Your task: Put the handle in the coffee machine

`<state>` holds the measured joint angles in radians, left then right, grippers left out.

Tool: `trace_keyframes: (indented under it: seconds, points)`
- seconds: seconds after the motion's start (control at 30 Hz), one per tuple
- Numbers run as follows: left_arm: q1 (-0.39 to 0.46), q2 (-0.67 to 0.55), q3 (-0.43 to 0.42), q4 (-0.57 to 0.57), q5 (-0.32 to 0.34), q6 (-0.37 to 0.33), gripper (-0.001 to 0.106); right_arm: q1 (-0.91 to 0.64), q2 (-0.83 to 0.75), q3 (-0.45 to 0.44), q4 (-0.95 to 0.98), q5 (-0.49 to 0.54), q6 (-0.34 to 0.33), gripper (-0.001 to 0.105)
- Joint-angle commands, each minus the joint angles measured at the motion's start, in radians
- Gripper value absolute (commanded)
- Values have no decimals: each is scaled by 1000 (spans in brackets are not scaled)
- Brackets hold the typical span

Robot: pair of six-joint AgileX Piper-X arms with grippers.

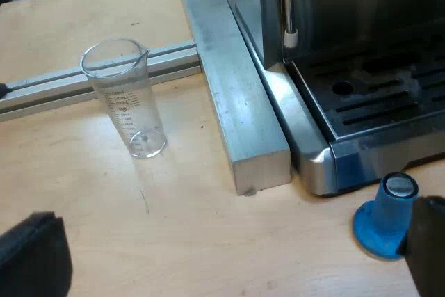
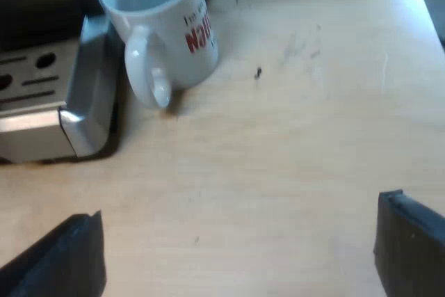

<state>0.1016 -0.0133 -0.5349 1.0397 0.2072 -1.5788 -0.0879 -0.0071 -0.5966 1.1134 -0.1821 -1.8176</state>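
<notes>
At the left hand: black fingers spread wide, nothing gripped, bare counter between them. Just by one fingertip, a blue tamper, upright on its broad base (pale metal cap on top), close to the front corner of the espresso machine. Of the machine here: the steel corner, the slotted drip tray and a thin steam wand hanging above it. Flush along the machine's side, a square aluminium bar; butted against that, a slimmer rail. Near the rail and apart from the bar, a clear measuring glass, upright and seemingly empty.

At the right hand: fingers likewise far apart, holding nothing, above open counter. Farther off, a white mug with red lettering, its handle turned toward the hand, right up against the machine's tray corner (touching or not, hard to tell).
</notes>
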Motion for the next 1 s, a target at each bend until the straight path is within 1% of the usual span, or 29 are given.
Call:
trace_keyframes:
  seconds: [0.03,0.07,0.53,0.7,1.0]
  points:
    - [-44,-135,18,-19,-16,-16,105,-2,-46,15,26,0,-2,79]
    - [-47,-135,18,-19,-16,-16,105,-2,-46,28,28,0,-2,79]
    - [-58,-135,18,-21,-16,-16,105,-2,-46,32,-36,-2,1,79]
    - [-58,-135,18,-21,-16,-16,105,-2,-46,63,-66,-2,6,79]
    - [-87,-135,19,-21,-16,-16,105,-2,-46,63,-69,-2,11,79]
